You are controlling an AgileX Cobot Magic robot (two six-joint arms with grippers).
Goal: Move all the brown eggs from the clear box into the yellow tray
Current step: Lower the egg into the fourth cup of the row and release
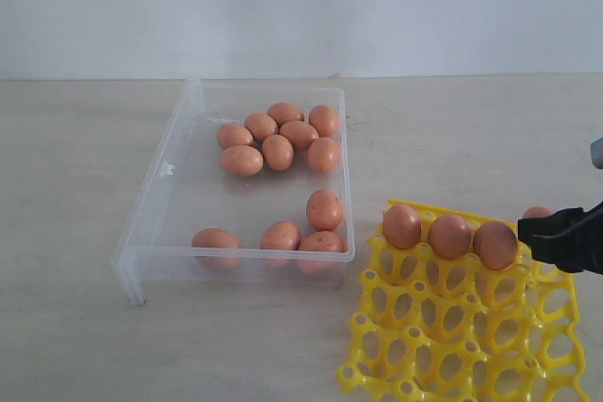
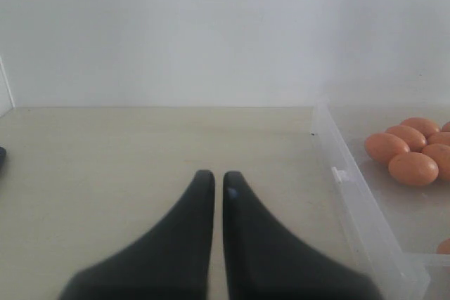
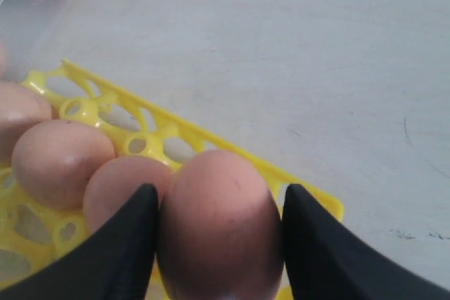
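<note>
- Pinched between the black fingers (image 3: pixel 119 251) of the right pincer (image 3: pixel 219 191): 1 egg (image 3: pixel 221 237), at the right end of the far row of the tray (image 1: pixel 374 280).
- Long axis of that egg roughly in line with the fingers, pads on its 2 flanks. Cannot tell whether seated in the 4th cup or hanging just over it.
- Next to it in the same row: 3 eggs (image 1: pixel 449 235) seated side by side, the nearest touching or almost touching the held one. All other cups bare.
- Tray toward the near right corner of the bench (image 1: pixel 66 327).
- Box (image 1: pixel 155 185) mid-bench, just left of the tray, nearer the far edge, with 12 eggs inside: 8 bunched toward the far edge (image 1: pixel 277 152), 4 toward the near edge.
- Likely next: spread the fingers and let the egg settle straight down, no sideways travel needed.
- After that, back left and toward the far edge; closest pick probably the egg against the box's right wall (image 1: pixel 324 209). Right arm much the nearer to tray and to that egg.
- Left pincer (image 2: pixel 214 177): pressed together with only a slit between the fingers, gripping nothing, well above bare bench with the box close by; absent from the exterior view.
- No brand, label or readable writing anywhere.
</note>
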